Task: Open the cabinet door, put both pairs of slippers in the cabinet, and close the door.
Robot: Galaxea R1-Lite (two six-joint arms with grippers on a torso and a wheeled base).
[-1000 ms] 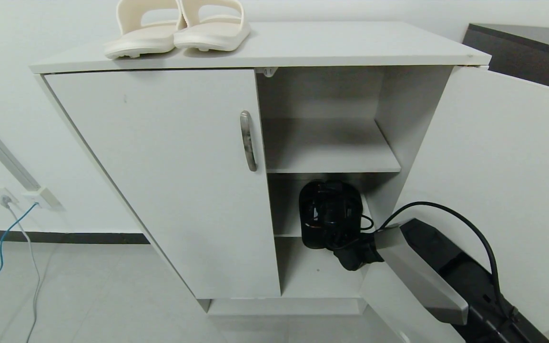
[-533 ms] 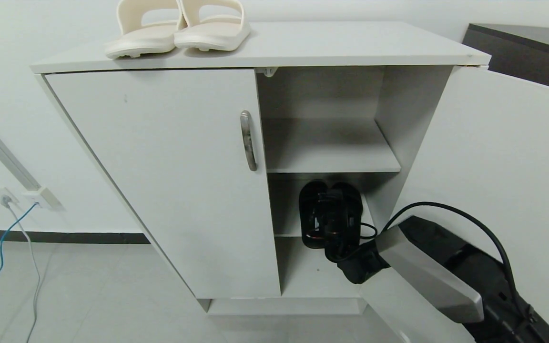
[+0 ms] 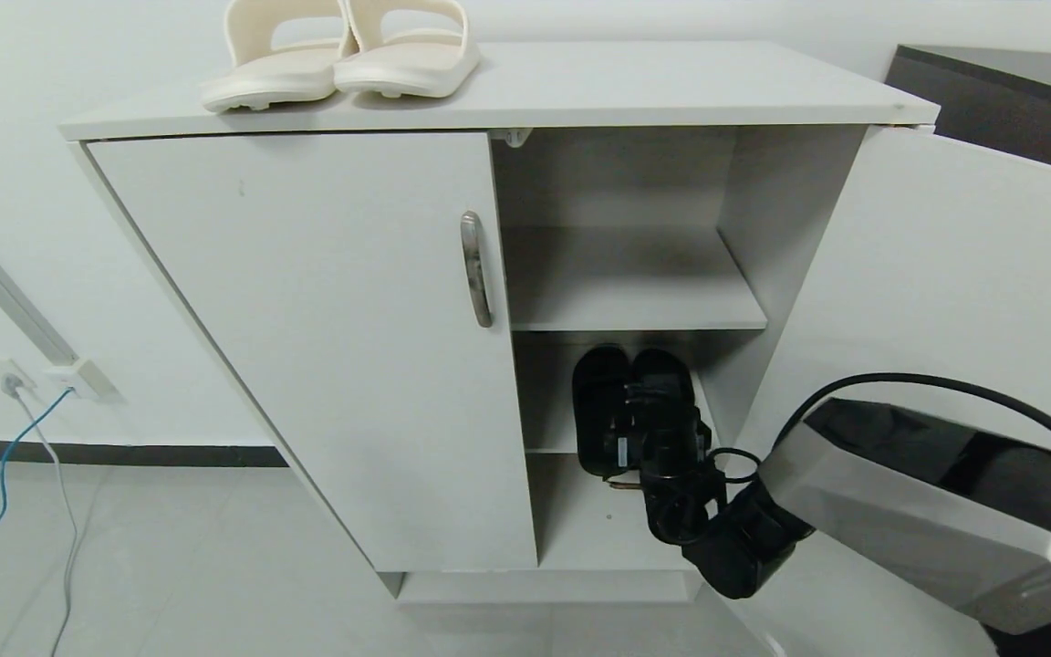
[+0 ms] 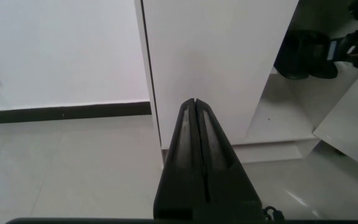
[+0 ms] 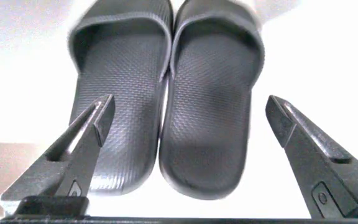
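A pair of black slippers point(image 3: 621, 401) point(image 5: 166, 106) lies side by side on the lower shelf of the white cabinet point(image 3: 580, 91), behind its open right door point(image 3: 945, 301). My right gripper point(image 3: 662, 438) point(image 5: 189, 109) hangs just in front of that shelf, open, its fingers apart from the slippers' heels and holding nothing. A cream pair of slippers point(image 3: 343, 50) rests on the cabinet top at the left. My left gripper point(image 4: 194, 106) is shut and empty, low over the floor in front of the closed left door point(image 3: 306, 338); the black slippers point(image 4: 306, 53) show beyond it.
The left door carries a metal handle point(image 3: 475, 269). The upper shelf point(image 3: 635, 283) and the cabinet's bottom board point(image 3: 598, 529) are bare. A wall socket with blue and grey cables point(image 3: 5, 383) is at the left, over grey floor tiles.
My right arm has drawn back out of the cabinet toward me, leaving the black slippers lying on the shelf. The cream pair and the doors have not moved.
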